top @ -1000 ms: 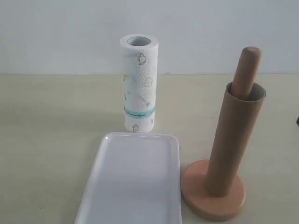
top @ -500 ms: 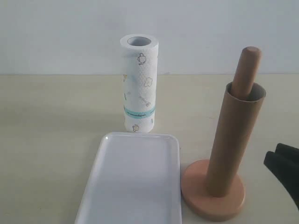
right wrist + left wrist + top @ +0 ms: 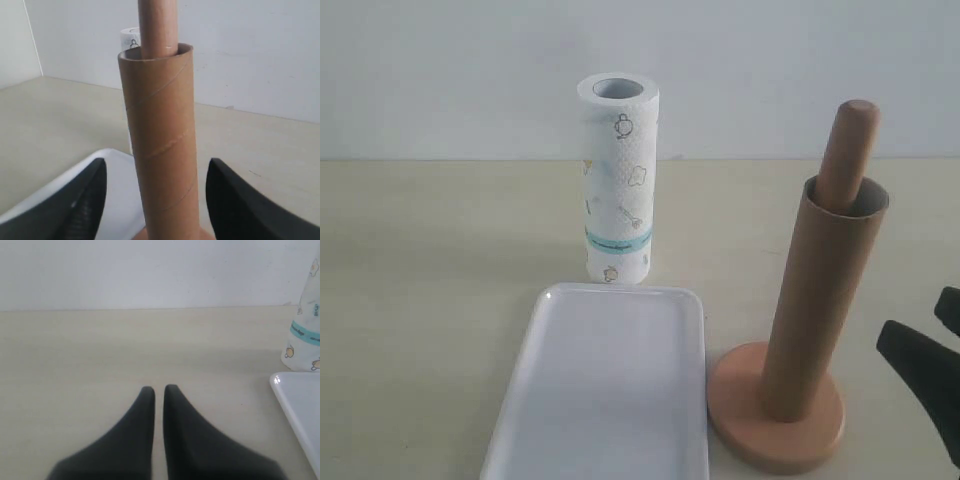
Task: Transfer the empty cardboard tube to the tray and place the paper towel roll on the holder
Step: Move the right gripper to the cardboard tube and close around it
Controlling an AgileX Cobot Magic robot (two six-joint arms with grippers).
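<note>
The brown cardboard tube [image 3: 820,310] stands slipped over the dowel [image 3: 850,148] of the wooden holder, resting on its round base [image 3: 740,415]. My right gripper [image 3: 932,335] is open at the right edge, level with the tube's lower half and a little apart from it. In the right wrist view the tube [image 3: 160,135] sits between the spread fingers [image 3: 87,195], untouched. The paper towel roll [image 3: 617,180] stands upright behind the white tray [image 3: 605,390]. My left gripper [image 3: 159,389] is shut on nothing, well above bare table, with the roll [image 3: 304,337] and the tray [image 3: 300,405] off to one side.
A pale wall runs behind the beige table. The tray lies close beside the holder's base. In the right wrist view the tray [image 3: 117,175] shows behind the tube, and the roll's top [image 3: 129,35] peeks out beside the dowel [image 3: 157,25].
My right gripper has come into the exterior view from the right edge and moved toward the tube, its fingers now spread. The tube, roll, tray and holder have not moved.
</note>
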